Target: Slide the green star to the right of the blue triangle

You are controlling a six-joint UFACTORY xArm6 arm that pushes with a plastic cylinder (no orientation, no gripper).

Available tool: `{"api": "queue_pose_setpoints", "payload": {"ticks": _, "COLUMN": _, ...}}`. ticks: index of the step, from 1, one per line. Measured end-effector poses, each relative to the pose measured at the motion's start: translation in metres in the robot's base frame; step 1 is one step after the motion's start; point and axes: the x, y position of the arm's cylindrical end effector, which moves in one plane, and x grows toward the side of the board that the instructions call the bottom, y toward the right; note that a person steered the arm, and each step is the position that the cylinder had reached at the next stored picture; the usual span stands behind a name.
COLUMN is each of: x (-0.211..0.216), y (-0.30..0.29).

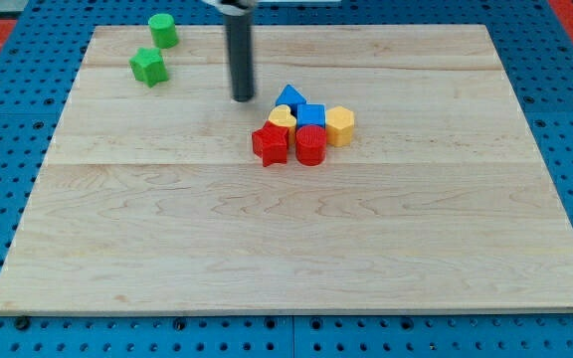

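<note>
The green star lies near the view's top left of the wooden board. The blue triangle sits at the top of a tight cluster near the board's middle. My tip is the lower end of a dark rod. It stands between the two, a short way left of the blue triangle and well right of the green star, touching neither.
A green cylinder stands above the star. The cluster also holds a blue cube, a yellow hexagon block, a small yellow block, a red star and a red cylinder. Blue pegboard surrounds the board.
</note>
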Motion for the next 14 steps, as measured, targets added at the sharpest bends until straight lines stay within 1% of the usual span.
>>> {"api": "queue_pose_setpoints", "payload": {"ticks": 1, "x": 0.007, "y": -0.105}}
{"api": "queue_pose_setpoints", "payload": {"ticks": 2, "x": -0.059, "y": -0.18}}
{"api": "queue_pose_setpoints", "payload": {"ticks": 3, "x": -0.08, "y": -0.09}}
{"api": "queue_pose_setpoints", "payload": {"ticks": 4, "x": -0.066, "y": -0.057}}
{"api": "queue_pose_setpoints", "payload": {"ticks": 5, "x": -0.088, "y": -0.113}}
{"api": "queue_pose_setpoints", "payload": {"ticks": 6, "x": -0.035, "y": -0.122}}
{"api": "queue_pose_setpoints", "payload": {"ticks": 7, "x": -0.019, "y": -0.046}}
{"api": "queue_pose_setpoints", "payload": {"ticks": 8, "x": -0.039, "y": 0.003}}
{"api": "queue_pose_setpoints", "payload": {"ticks": 9, "x": -0.083, "y": -0.022}}
{"api": "queue_pose_setpoints", "payload": {"ticks": 10, "x": -0.077, "y": 0.05}}
{"api": "queue_pose_setpoints", "payload": {"ticks": 11, "x": -0.029, "y": 0.072}}
{"api": "queue_pose_setpoints", "payload": {"ticks": 12, "x": -0.038, "y": 0.061}}
{"api": "queue_pose_setpoints", "payload": {"ticks": 13, "x": -0.023, "y": 0.103}}
{"api": "queue_pose_setpoints", "payload": {"ticks": 14, "x": -0.019, "y": 0.119}}
